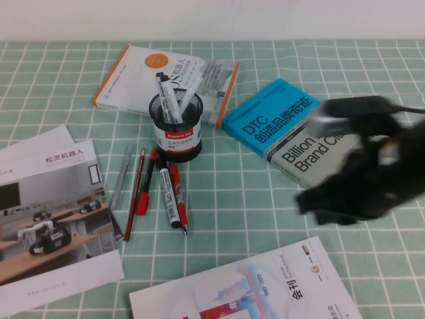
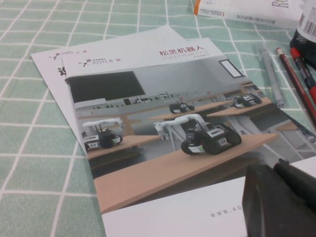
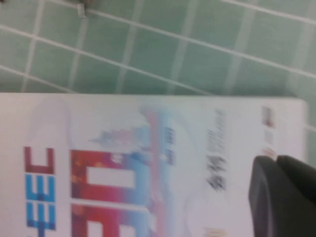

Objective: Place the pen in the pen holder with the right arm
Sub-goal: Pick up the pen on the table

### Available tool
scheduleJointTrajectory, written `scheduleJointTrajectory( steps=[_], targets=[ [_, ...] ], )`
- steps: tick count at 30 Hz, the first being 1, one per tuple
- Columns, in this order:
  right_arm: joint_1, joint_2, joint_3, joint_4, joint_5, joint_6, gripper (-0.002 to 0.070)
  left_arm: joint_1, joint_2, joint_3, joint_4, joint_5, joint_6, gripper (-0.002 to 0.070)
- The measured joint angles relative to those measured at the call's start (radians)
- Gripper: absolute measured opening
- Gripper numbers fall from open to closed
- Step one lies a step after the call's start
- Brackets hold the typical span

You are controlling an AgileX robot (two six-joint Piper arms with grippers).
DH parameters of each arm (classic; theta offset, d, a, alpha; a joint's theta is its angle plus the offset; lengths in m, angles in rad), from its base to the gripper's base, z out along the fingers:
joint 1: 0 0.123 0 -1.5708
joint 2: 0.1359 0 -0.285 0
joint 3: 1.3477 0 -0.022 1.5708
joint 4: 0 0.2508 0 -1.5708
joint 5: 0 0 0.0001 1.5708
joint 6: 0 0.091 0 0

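Note:
The all-red pen lies on the green checked cloth just in front of the pen holder, its dark tip pointing toward me, beside a white marker. The black mesh pen holder stands upright with several markers in it. My right arm is a blurred dark mass at the right. Its gripper hangs well right of the pen, above the cloth and a booklet. In the right wrist view the right gripper is shut and empty over that booklet. The left gripper is shut over a brochure.
A red-and-black pen, a thin red stick and a grey pen lie left of the marker. A white-orange book lies behind the holder, a blue book to its right, a brochure at the left and a booklet in front.

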Motion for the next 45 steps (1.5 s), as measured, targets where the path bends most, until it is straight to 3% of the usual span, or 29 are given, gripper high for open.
scheduleJointTrajectory(
  steps=[5,10,18,21,34,45],
  targets=[
    [0.126,0.207,-0.187,-0.024,-0.001,0.026,-0.0019,0.000,0.000,0.000,0.000,0.000,0.000,-0.0006],
    [0.176,0.413,-0.415,-0.041,0.063,0.030,0.0000,0.000,0.000,0.000,0.000,0.000,0.000,-0.0006],
    [0.206,0.680,-0.737,-0.075,0.149,0.052,0.0213,0.000,0.000,0.000,0.000,0.000,0.000,-0.0006],
    [0.208,0.768,-0.844,-0.099,0.155,0.080,0.0263,0.000,0.000,0.000,0.000,0.000,0.000,-0.0006],
    [0.210,1.051,-1.174,-0.161,0.215,0.117,0.0280,0.000,0.000,0.000,0.000,0.000,0.000,-0.0006],
    [0.210,1.101,-1.230,-0.185,0.237,0.118,0.0278,0.000,0.000,0.000,0.000,0.000,0.000,-0.0006]
  ],
)
